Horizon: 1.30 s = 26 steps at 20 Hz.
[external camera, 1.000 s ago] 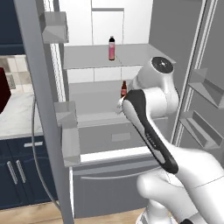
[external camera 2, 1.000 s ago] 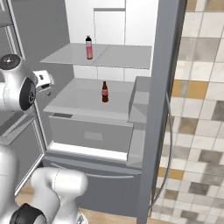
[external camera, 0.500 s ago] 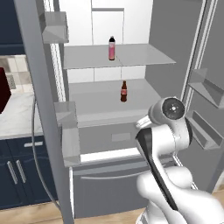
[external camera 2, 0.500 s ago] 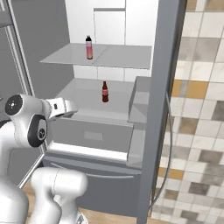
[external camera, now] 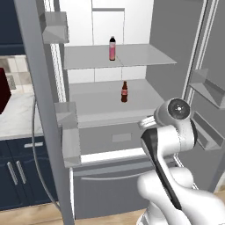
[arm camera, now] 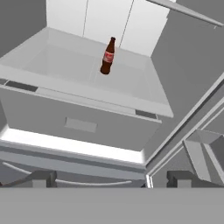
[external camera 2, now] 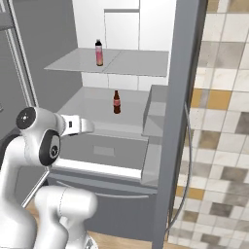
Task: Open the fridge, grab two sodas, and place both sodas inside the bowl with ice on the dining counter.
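The fridge (external camera: 169,37) stands with both doors swung wide. On its upper shelf stands the pink soda (external camera: 112,48) (external camera 2: 99,52). One shelf lower, the dark brown soda (external camera: 124,92) (external camera 2: 116,102) (arm camera: 107,56) stands upright near the middle. My gripper (arm camera: 113,179) is open and holds nothing, level with the drawer front (arm camera: 83,122), below and in front of the brown soda and well short of it. The hand (external camera 2: 78,125) reaches toward the fridge interior. The bowl with ice and the dining counter are out of view.
The left door (external camera: 37,88) with its bins (external camera: 70,140) stands close on my left, the right door (external camera 2: 180,121) with a bin (external camera: 206,88) on my right. Navy cabinets (external camera: 17,176) under a pale counter (external camera: 13,118) lie left; a tiled wall (external camera 2: 219,121) lies right.
My arm has dropped from the brown soda's shelf height down to the drawer level and drawn back a little. The gripper stayed open; both sodas stand unmoved.
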{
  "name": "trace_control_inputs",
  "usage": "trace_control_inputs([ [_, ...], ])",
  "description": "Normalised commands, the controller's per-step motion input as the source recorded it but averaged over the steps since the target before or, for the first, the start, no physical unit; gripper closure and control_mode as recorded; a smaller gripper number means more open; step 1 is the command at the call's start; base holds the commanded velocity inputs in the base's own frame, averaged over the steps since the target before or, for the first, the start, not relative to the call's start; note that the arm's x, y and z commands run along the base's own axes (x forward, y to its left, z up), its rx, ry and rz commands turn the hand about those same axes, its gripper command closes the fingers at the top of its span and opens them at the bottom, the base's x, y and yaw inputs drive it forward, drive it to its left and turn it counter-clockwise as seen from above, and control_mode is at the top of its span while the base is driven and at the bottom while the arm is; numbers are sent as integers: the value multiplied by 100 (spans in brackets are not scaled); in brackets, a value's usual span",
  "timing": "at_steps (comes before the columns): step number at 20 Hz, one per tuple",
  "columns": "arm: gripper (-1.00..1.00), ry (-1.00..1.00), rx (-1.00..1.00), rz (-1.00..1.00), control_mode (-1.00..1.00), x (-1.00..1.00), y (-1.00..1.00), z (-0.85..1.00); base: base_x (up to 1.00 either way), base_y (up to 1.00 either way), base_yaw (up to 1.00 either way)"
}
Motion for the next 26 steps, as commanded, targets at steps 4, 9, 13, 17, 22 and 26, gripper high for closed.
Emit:
trace_control_inputs([
  [4,-100,0,0,0,-100,2,0,0,0,0,0],
  [9,-100,0,0,0,100,0,0,0,32,14,0],
  [13,-100,0,0,0,100,0,0,0,56,21,-2],
  [17,-100,0,0,0,100,0,0,0,55,33,-6],
  [22,-100,0,0,0,100,0,0,0,47,44,-11],
  [26,-100,0,0,0,100,0,0,0,52,15,-12],
])
